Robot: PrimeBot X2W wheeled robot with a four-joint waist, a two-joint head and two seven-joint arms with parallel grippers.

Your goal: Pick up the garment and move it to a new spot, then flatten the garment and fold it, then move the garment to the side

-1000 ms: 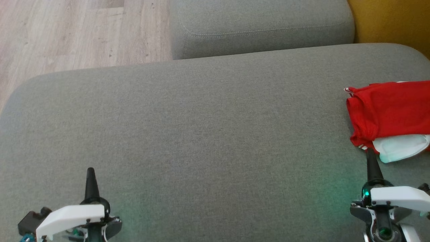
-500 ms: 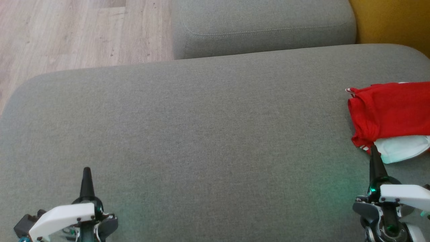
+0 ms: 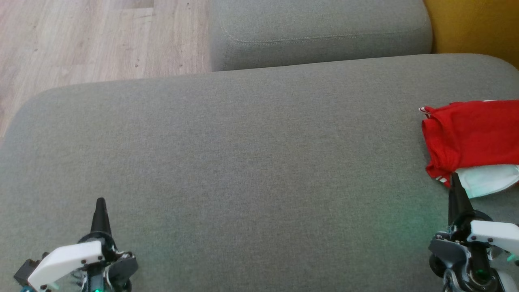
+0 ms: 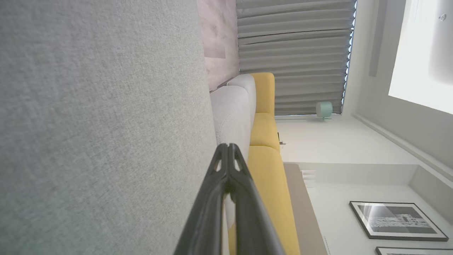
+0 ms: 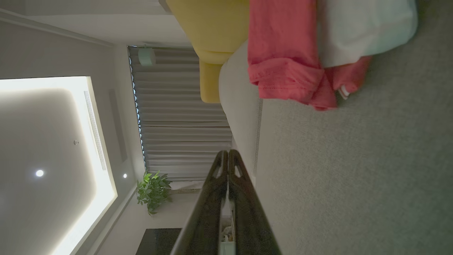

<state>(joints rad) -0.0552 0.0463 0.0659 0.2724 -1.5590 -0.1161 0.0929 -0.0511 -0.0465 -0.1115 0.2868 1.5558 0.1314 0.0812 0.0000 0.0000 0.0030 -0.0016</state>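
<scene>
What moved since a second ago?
The right gripper edged forward toward the garment; the left gripper slid slightly left. Nothing was grabbed or dropped. Both grippers stayed shut, and the garment stayed put on the grey sofa; the camera shifted a bit.

place: living room | cues: grey sofa, curtains, potted plant

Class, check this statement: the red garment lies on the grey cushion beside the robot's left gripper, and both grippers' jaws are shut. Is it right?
Not quite. The head view shows the garment lying by the right gripper, not the left gripper. The rest holds: it lies on the grey cushion, and both grippers' jaws are shut.
</scene>
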